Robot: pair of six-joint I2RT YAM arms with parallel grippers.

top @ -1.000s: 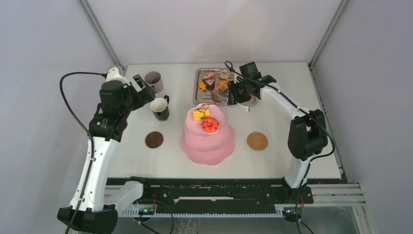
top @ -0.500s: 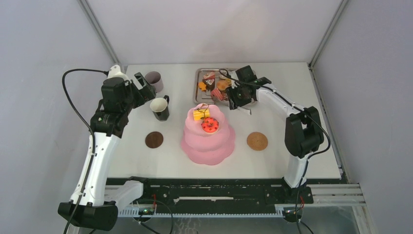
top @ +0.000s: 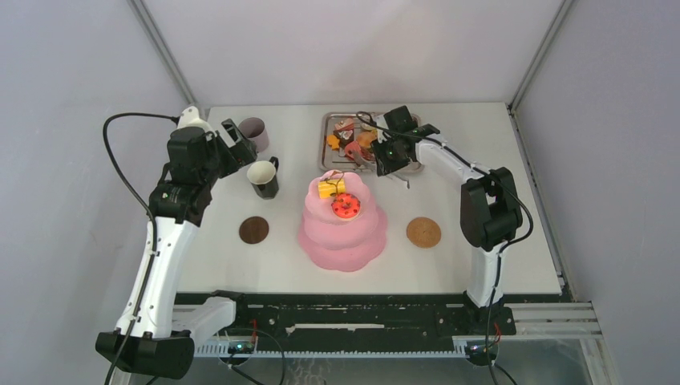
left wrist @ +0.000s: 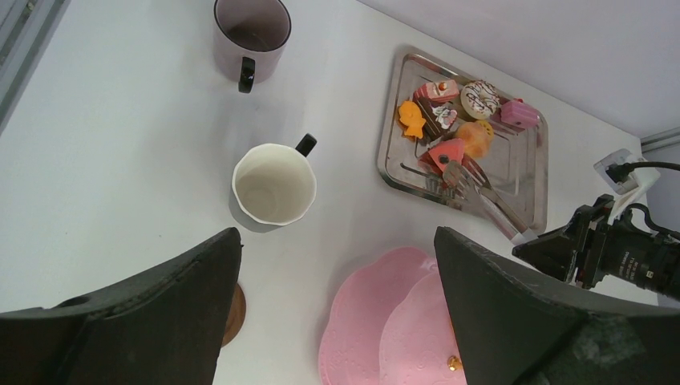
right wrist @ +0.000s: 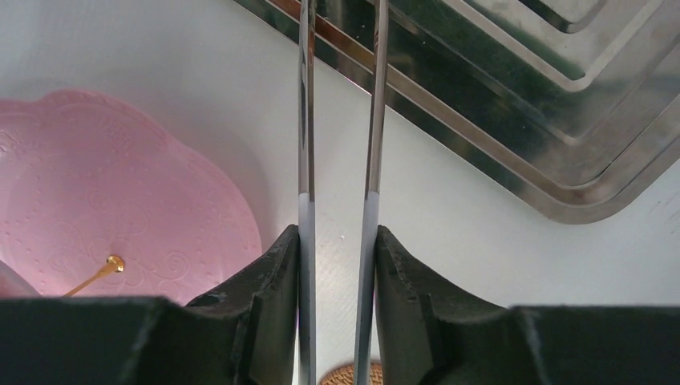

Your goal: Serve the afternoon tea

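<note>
The pink three-tier stand (top: 343, 233) carries a yellow cake (top: 327, 189) and a red doughnut (top: 346, 207). Several more toy cakes (left wrist: 449, 120) lie in the steel tray (left wrist: 513, 172). My right gripper (top: 386, 157) (right wrist: 337, 241) is shut on a pair of metal tongs (right wrist: 341, 120). The tong tips (left wrist: 454, 172) rest in the tray against a pink wedge cake (left wrist: 447, 151). My left gripper (top: 233, 144) (left wrist: 337, 241) hangs open and holds nothing, above the table beside the black mug (left wrist: 274, 183) and near the mauve mug (left wrist: 250, 32).
Two round brown coasters (top: 253, 230) (top: 422, 232) lie on either side of the stand. The tray (top: 330, 128) sits at the back centre of the white table. Grey walls close in the sides and back.
My right arm has lowered over the tray, carrying the tong tips in among the cakes, and the tongs have narrowed. The left arm has barely moved.
</note>
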